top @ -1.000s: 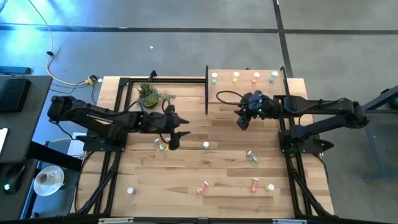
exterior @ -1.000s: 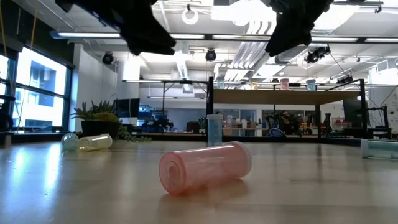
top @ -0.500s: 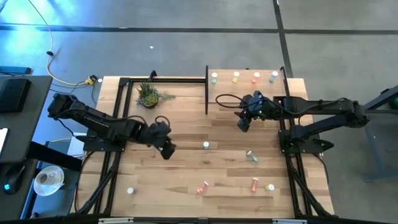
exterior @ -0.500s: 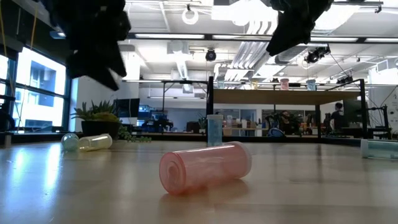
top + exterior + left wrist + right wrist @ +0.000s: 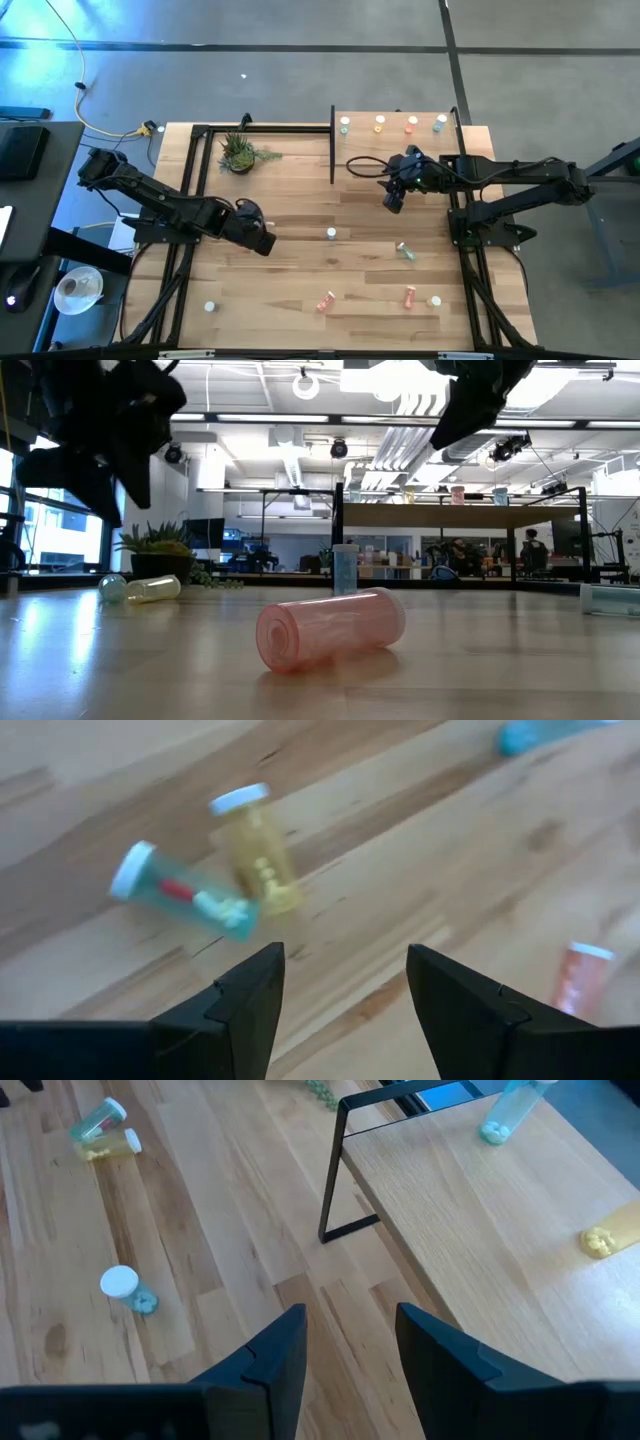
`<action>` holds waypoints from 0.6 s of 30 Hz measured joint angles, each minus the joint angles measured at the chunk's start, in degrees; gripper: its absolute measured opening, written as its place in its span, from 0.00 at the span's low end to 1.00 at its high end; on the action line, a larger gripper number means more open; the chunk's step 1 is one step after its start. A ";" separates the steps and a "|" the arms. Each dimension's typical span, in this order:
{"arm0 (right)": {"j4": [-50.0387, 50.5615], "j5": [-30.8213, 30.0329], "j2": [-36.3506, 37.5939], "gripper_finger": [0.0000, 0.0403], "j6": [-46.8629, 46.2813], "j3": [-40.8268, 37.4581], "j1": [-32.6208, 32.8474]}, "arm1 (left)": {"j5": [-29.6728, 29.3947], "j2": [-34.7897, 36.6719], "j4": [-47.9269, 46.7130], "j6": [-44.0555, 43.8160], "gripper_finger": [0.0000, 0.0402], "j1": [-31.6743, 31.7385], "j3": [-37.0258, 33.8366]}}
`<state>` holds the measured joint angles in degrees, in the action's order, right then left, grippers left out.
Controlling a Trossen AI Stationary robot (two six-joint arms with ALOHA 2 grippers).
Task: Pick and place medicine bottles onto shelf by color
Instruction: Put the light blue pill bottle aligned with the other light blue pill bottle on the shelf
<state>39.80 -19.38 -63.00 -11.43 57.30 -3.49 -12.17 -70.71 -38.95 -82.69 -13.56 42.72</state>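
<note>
four white-capped medicine bottles [image 5: 379, 124] stand upright in a row along the far edge of the light wood shelf [image 5: 400, 150]. the others are scattered on the counter [image 5: 300, 270]: a yellow bottle [image 5: 258, 845] and a teal bottle [image 5: 182, 890] lie touching, and a pink bottle [image 5: 330, 628] lies on its side

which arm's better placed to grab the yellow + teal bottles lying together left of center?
Left. The left gripper, fingers open, hangs right by the yellow bottle and teal bottle, both ahead in its wrist view. The right gripper is open but across the table near the shelf.

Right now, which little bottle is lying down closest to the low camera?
The pink-orange bottle. It lies on its side, alone in front, and looks far bigger than the teal one standing upright behind it and the pair lying by the plant.
</note>
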 joint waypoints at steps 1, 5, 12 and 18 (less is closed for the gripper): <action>0.13 0.00 0.00 0.36 0.25 0.00 0.00 | -0.06 -0.07 -1.08 -1.27 0.50 -0.12 0.00; 0.25 0.00 0.00 0.36 2.05 0.00 0.00 | -1.09 -0.11 -5.65 -7.22 0.50 -0.13 0.00; 0.45 0.00 -0.04 0.36 3.25 0.00 0.00 | -5.17 -2.45 -7.60 -13.28 0.50 -0.11 -0.02; 0.73 0.00 -0.07 0.36 4.18 0.00 0.00 | -6.45 -4.91 -7.73 -16.13 0.50 -0.13 0.00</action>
<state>40.53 -19.38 -63.07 -7.25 57.30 -3.49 -18.62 -75.62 -46.68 -98.82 -13.69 42.72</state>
